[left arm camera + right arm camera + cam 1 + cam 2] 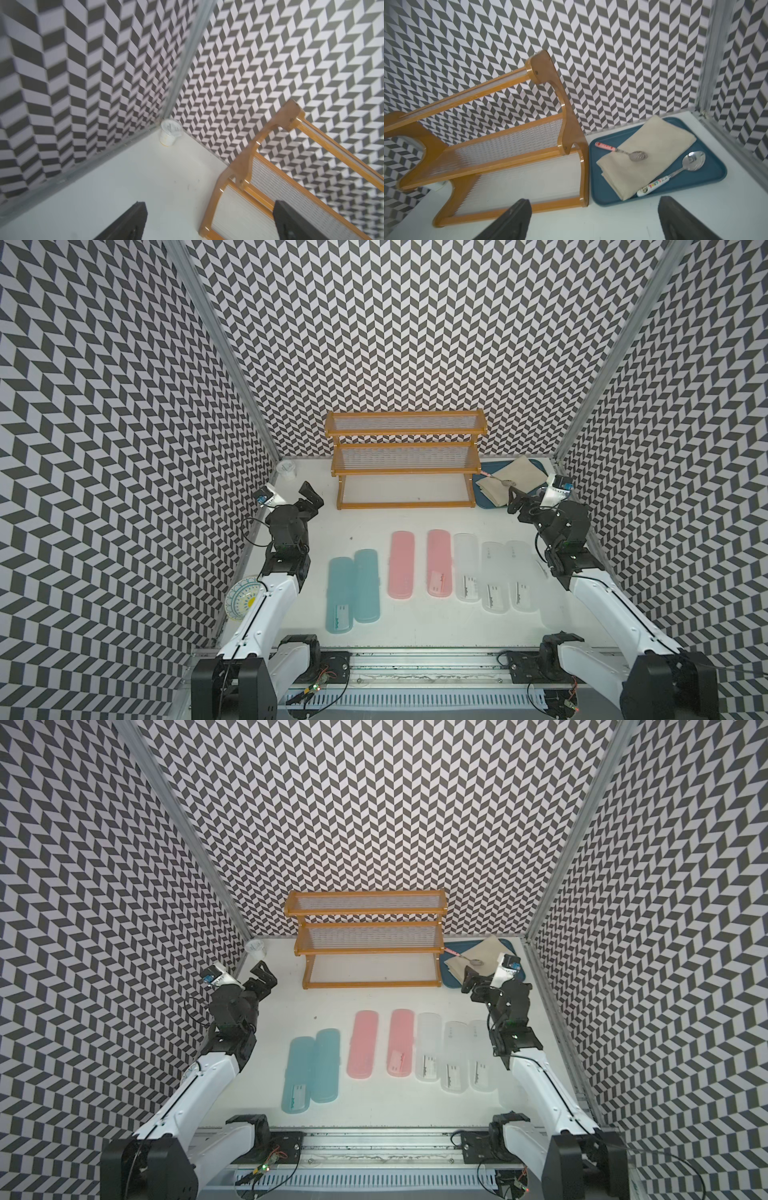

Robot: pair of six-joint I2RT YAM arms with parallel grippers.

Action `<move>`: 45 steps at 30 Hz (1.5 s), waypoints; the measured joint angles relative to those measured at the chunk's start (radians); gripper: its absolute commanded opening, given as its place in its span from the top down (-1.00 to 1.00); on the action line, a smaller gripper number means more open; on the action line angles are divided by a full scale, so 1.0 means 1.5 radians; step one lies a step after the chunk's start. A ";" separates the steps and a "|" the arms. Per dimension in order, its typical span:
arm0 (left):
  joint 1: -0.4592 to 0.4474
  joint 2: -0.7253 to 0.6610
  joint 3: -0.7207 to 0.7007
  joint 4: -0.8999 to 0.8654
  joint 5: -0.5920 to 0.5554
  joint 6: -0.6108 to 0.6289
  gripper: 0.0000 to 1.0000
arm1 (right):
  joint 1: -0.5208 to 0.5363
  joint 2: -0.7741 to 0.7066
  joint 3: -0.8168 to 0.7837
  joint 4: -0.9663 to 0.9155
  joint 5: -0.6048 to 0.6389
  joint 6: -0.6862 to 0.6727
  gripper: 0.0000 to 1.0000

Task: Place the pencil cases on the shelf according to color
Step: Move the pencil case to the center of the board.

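Lying flat, pencil cases (402, 564) point lengthwise toward the shelf (403, 504); both jaws gape wide, empty.

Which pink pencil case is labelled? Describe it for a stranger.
Find the wooden shelf at the back wall, then the table before it. There the labelled pink case lies beside the frosted white cases; unlike the plain pink case, it bears a small white label.
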 measured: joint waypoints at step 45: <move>-0.099 0.168 0.153 -0.378 0.356 0.135 -0.99 | 0.376 0.205 0.087 -0.342 0.175 0.224 -0.97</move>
